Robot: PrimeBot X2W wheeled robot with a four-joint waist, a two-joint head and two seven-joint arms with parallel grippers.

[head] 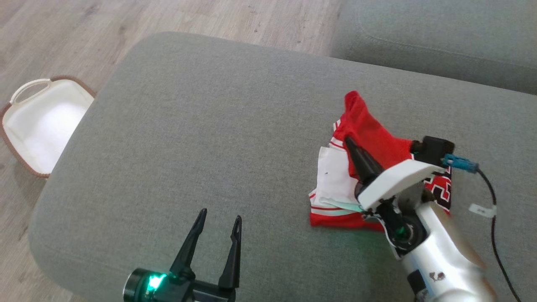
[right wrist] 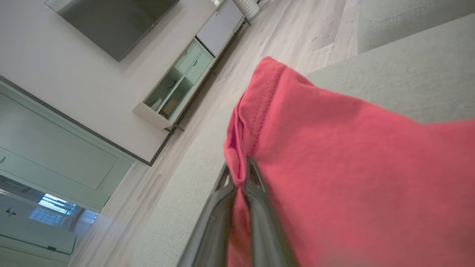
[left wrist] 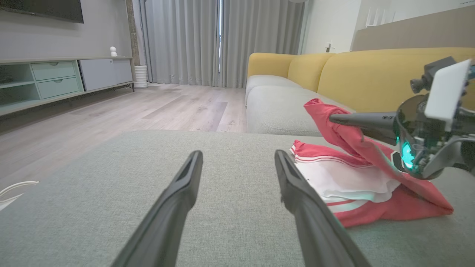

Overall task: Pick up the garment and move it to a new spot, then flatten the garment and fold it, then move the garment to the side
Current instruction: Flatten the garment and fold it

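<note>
The garment [head: 369,138] is a red and white jersey with black-and-white printing, lying partly folded on the right part of the grey cushion [head: 209,126]. My right gripper [head: 348,140] is shut on a red fold of it, lifting that part above the rest; the pinched cloth [right wrist: 297,167] drapes over the fingers [right wrist: 256,200]. From the left wrist, the garment [left wrist: 356,178] and the right gripper [left wrist: 334,118] lie to the right. My left gripper [head: 220,218] hovers open over bare cushion at the lower left, well apart from the garment, its fingers [left wrist: 185,185] with nothing between them.
A white basket with a brown rim [head: 42,121] stands on the wood floor [head: 63,37] left of the cushion. A second grey cushion [head: 440,37] lies at the back right, with a yellow sofa back [left wrist: 371,74] behind it. A black cable [head: 495,218] trails from the right wrist.
</note>
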